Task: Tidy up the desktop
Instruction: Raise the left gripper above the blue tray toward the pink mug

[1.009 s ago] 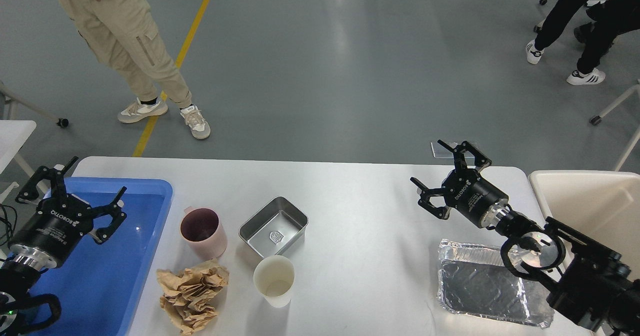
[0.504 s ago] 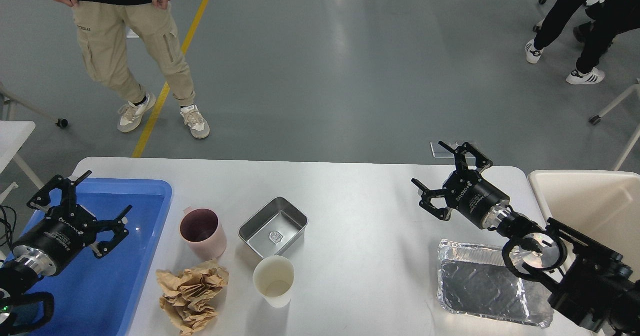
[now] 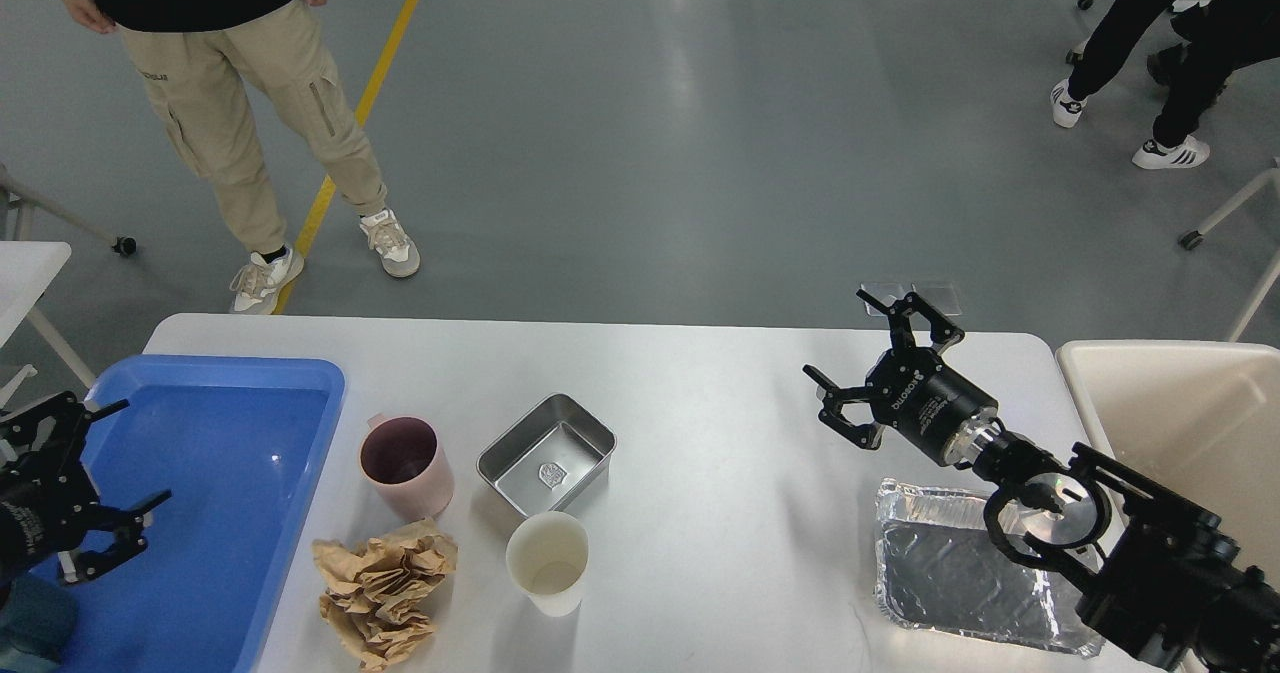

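The tabletop (image 3: 700, 393) fills the lower half of the head view, white and glossy, with the clutter still spread across it. At its left end sits a blue tray (image 3: 310, 513) with a teal item in it; off the right end stands a beige bin (image 3: 1180, 403). Just beside the tray are a pink mug (image 3: 405, 468), a small steel pan (image 3: 547, 453), a white paper cup (image 3: 547, 563) and a crumpled brown paper (image 3: 385, 588), close together but mostly apart. Near the right edge lies a foil tray (image 3: 960, 573).

The left pincer (image 3: 85, 493) hangs well above the blue tray's left part, jaws spread wide and holding nothing. The right pincer (image 3: 880, 378) hovers above bare tabletop beyond the foil tray, jaws also wide and empty.

By my reading no item is in hand — this looks like the choosing or approach stage, with most of the sorting ahead. The right pincer seems best placed for the foil tray, whose thin rim would need a gentle pinch at one edge. The left would have to travel right to reach the mug or the paper wad — and the mug's rim or handle calls for a squarely lined-up approach.
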`<state>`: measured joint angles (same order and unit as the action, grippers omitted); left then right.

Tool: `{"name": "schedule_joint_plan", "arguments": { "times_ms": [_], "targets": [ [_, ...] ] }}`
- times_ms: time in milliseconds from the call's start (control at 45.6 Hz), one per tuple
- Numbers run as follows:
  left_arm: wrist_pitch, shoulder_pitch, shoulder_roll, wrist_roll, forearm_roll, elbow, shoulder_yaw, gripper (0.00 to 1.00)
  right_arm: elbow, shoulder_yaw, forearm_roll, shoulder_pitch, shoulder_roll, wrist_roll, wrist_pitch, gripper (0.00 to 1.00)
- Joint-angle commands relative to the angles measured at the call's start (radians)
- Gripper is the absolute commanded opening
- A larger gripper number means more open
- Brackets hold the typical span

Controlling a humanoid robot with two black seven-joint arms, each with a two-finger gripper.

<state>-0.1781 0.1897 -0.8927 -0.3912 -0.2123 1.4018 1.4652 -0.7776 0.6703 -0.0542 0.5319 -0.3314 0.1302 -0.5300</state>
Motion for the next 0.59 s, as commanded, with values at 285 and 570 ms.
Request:
{"name": "schedule_joint_plan", "arguments": {
  "times_ms": [285,570],
  "targets": [
    [-0.035,0.105,-0.436,0.011,-0.064,0.043,0.043,0.97,-0.008,0.002,0.002,-0.024,-0.003,0.002,0.001,1.00],
    [-0.060,0.105,-0.552,0.012,-0.202,0.115,0.038,0.97,-0.014,0.006,0.002,-0.041,-0.032,0.002,0.001,1.00]
  ]
}}
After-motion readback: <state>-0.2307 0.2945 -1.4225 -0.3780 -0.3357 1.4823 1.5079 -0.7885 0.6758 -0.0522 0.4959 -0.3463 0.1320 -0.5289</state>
